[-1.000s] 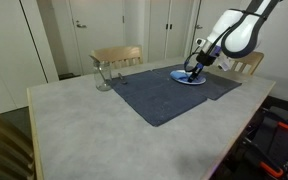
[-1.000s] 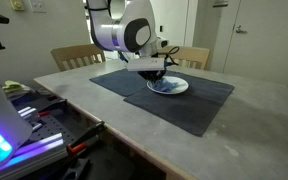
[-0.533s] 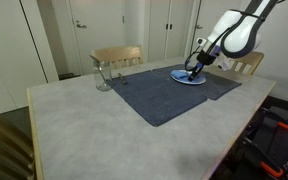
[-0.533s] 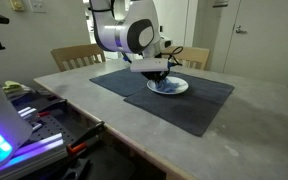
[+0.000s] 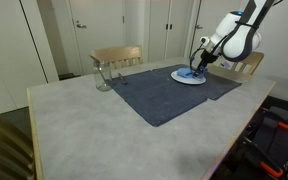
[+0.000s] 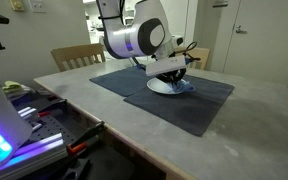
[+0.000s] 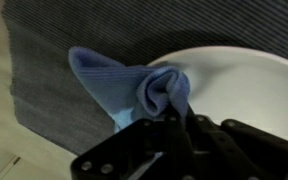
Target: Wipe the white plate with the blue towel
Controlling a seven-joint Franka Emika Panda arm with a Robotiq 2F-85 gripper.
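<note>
A white plate [image 5: 185,76] sits on a dark grey mat [image 5: 154,95] in both exterior views; it also shows in another exterior view [image 6: 162,88] and in the wrist view [image 7: 239,85]. My gripper [image 5: 195,69] is shut on a blue towel [image 7: 134,88] and holds it slightly lifted at the plate's edge. The towel bunches into a fold at the fingertips [image 7: 176,115] and trails off the plate's rim onto the mat. In an exterior view the gripper [image 6: 174,82] hides part of the towel.
The mat [image 6: 164,100] lies on a light stone-look table [image 5: 84,130]. A clear glass object [image 5: 103,75] stands by the mat's far corner. Wooden chairs [image 5: 117,56] stand behind the table. Equipment lies beside the table [image 6: 24,110].
My gripper has dragged the blue towel across the plate toward its edge, shifting sideways over the last second.
</note>
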